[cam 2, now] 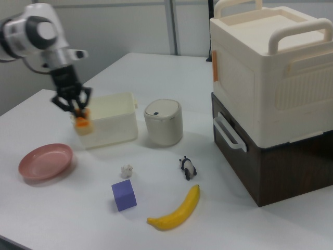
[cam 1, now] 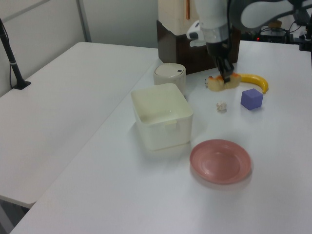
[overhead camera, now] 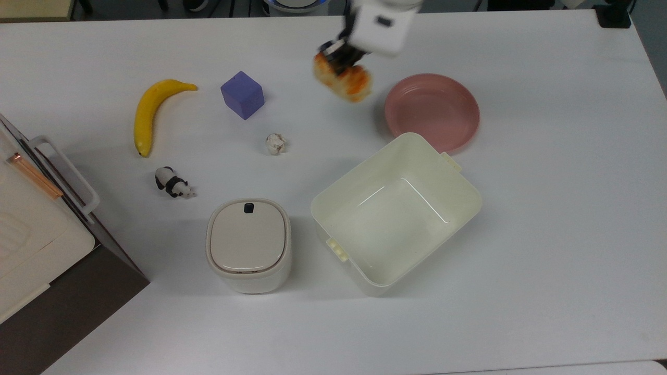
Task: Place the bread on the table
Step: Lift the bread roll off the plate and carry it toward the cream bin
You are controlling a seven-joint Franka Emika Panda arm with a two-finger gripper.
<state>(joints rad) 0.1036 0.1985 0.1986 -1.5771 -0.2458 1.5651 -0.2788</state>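
The bread (overhead camera: 344, 79), a braided bun with an orange-brown top and pale sides, hangs in the air above the white table (overhead camera: 547, 219). My gripper (overhead camera: 341, 56) is shut on the bread from above. In the top view it sits between the purple cube (overhead camera: 242, 95) and the pink plate (overhead camera: 432, 112), which has nothing on it. In the left view the bread (cam 1: 222, 83) hangs under the gripper (cam 1: 225, 75), in front of the banana. The right view has the bread (cam 2: 82, 123) held high under the gripper (cam 2: 78, 110), before the cream bin.
An open cream bin (overhead camera: 396, 211) stands below the plate in the top view. A lidded cream canister (overhead camera: 249, 245), a panda toy (overhead camera: 173, 183), a paper ball (overhead camera: 275, 143) and a yellow banana (overhead camera: 151, 110) lie to the top view's left. A stacked box unit (cam 2: 270, 94) stands at the right view's right.
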